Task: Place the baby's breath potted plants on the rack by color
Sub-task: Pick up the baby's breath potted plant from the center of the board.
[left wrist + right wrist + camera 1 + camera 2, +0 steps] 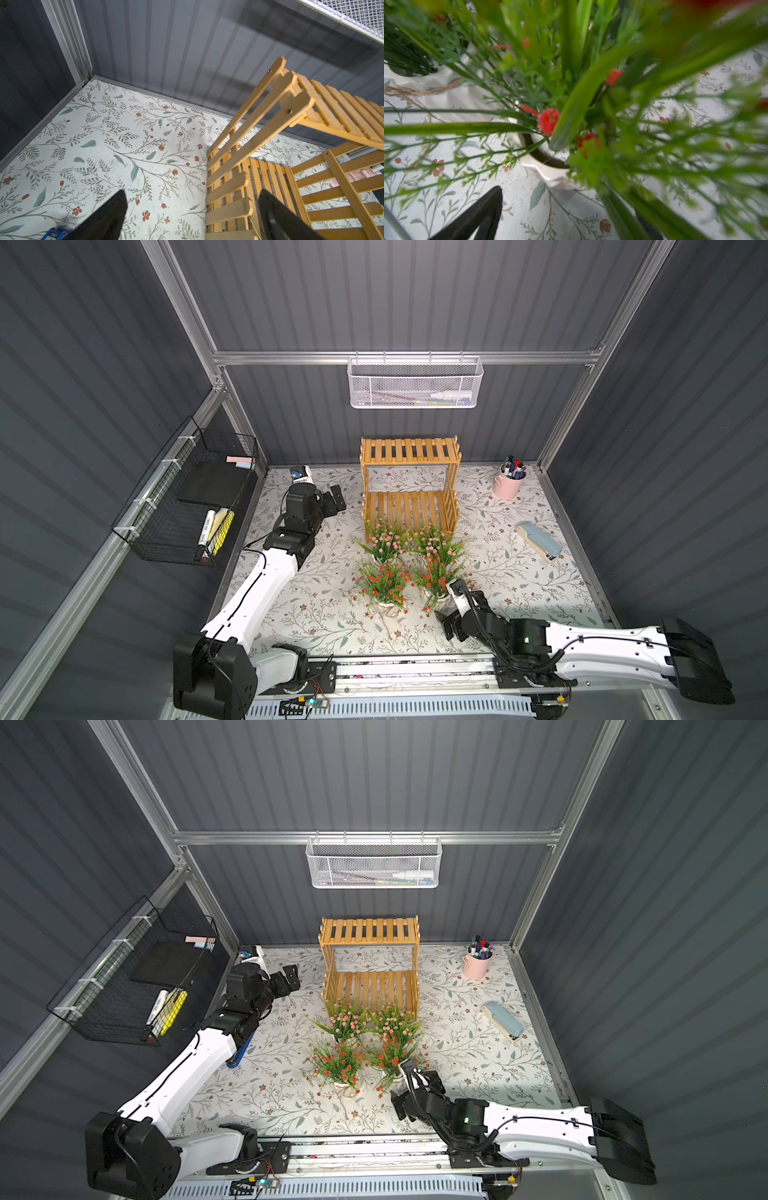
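Four baby's breath potted plants stand in a tight square before the rack [409, 489]. The two pale pink ones [384, 541] [434, 539] are nearest the rack, and the two red-orange ones [382, 585] [436, 578] are in front of them. Both rack tiers are bare. My right gripper [446, 624] hangs open at the near side of the front right red plant. In the right wrist view its white pot [546, 168] lies just ahead of the open right gripper [571, 203], one finger hidden by leaves. My left gripper [336, 499] is open beside the rack's left side [228, 187].
A pink cup of pens [509, 483] stands at the back right and a pale blue stapler [538, 540] lies right of the plants. A white mesh basket [415, 383] hangs on the back wall. A black wire basket [187, 502] hangs on the left wall.
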